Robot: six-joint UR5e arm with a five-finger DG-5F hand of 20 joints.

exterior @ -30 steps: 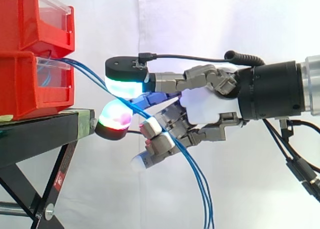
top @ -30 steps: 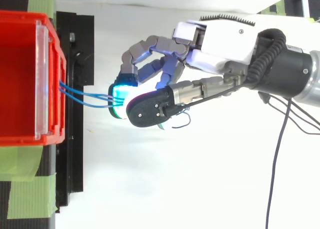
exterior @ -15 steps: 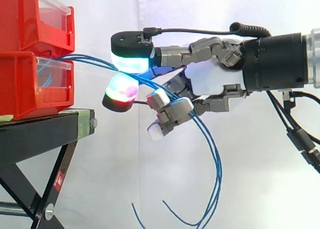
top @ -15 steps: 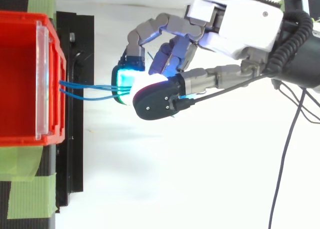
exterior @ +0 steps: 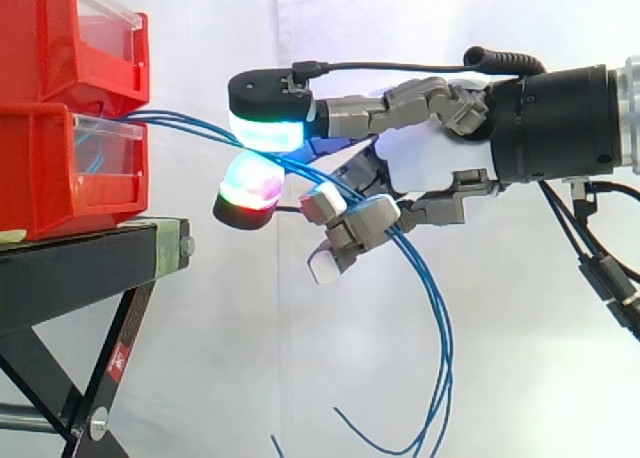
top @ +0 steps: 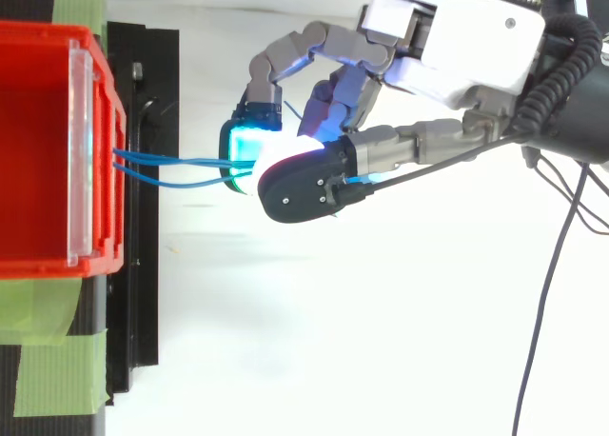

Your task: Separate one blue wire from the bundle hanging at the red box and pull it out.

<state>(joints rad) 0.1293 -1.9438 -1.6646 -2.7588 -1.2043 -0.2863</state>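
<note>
Since half a second ago the hand (exterior: 430, 168) has eased a bit further right, away from the bins. The wires' loose ends (exterior: 340, 418) have dropped a little lower at the bottom of the side view.

Now we see the wires (exterior: 185, 124) leave the gap above the lower bin (exterior: 60, 168), under the upper bin (exterior: 70, 38), at the left of the frame. They run nearly level to the right, clear of the stand (exterior: 80, 258). From there they pass between the cyan pad (exterior: 268, 133) above and the red-magenta pad (exterior: 250, 183) below, through the curled fingers, then arc down to the lower right.

The hand is closed round the wires, with both pads pinching them. We can't tell how many strands sit in the pinch; it looks like more than one.

From above, the wires (top: 171, 159) cross the stand's black edge from the bin's front to the pads at frame centre. The hand's (top: 457, 46) palm sits upper right.
</note>
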